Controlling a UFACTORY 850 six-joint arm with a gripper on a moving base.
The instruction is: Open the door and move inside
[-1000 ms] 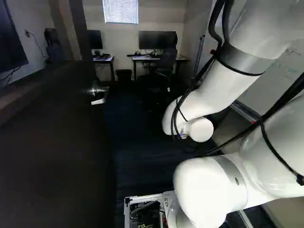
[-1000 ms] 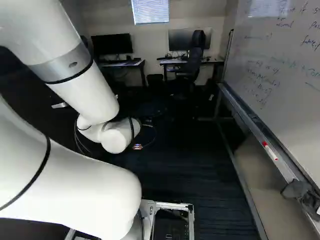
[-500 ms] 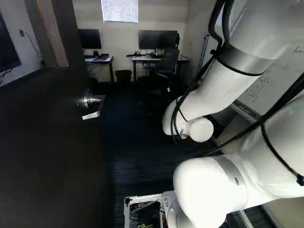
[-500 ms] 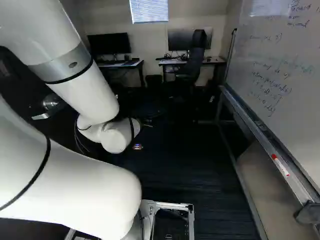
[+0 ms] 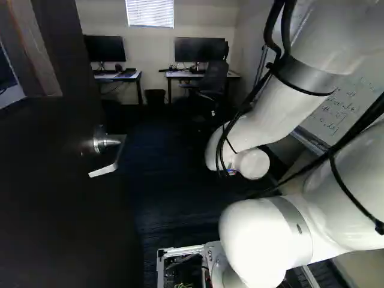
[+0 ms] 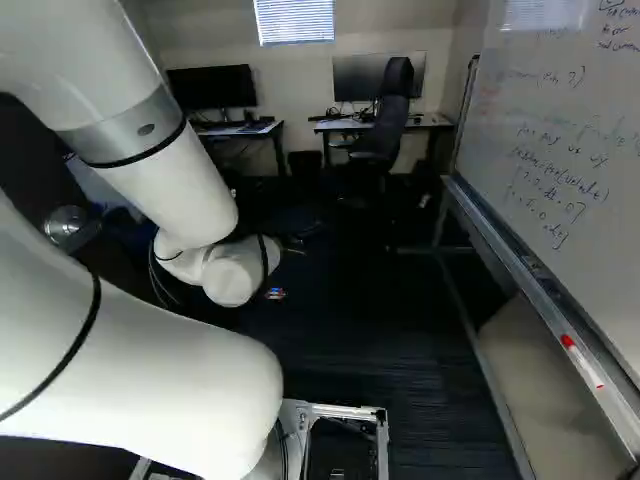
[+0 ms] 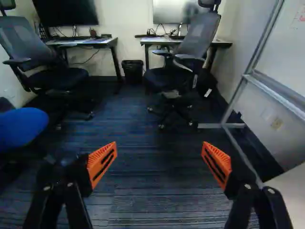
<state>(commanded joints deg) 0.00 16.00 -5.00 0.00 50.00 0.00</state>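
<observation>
At the left of the left base view the dark door point(image 5: 66, 204) stands open, its lever handle point(image 5: 107, 150) facing the passage. The handle's round base point(image 6: 65, 222) also shows in the right base view, left of my arm. Nothing of mine touches door or handle in these views. My arm's wrist end point(image 5: 249, 163) reaches ahead into the room, to the right of the handle, and hides the gripper in both base views. In the wrist view my gripper point(image 7: 159, 162) is open, its orange pads wide apart with only carpet beyond them.
A whiteboard point(image 6: 560, 130) on a metal frame point(image 6: 535, 275) lines the right side. Against the far wall stand two desks with monitors, a bin point(image 7: 132, 71) and an office chair point(image 7: 183, 57). Another chair point(image 7: 45, 67) and a blue seat point(image 7: 21, 126) are on the other side.
The base has moved forward: the door handle has slid outward to the left and nearer, while the whiteboard frame has spread to the right. The arm holds its pose.
</observation>
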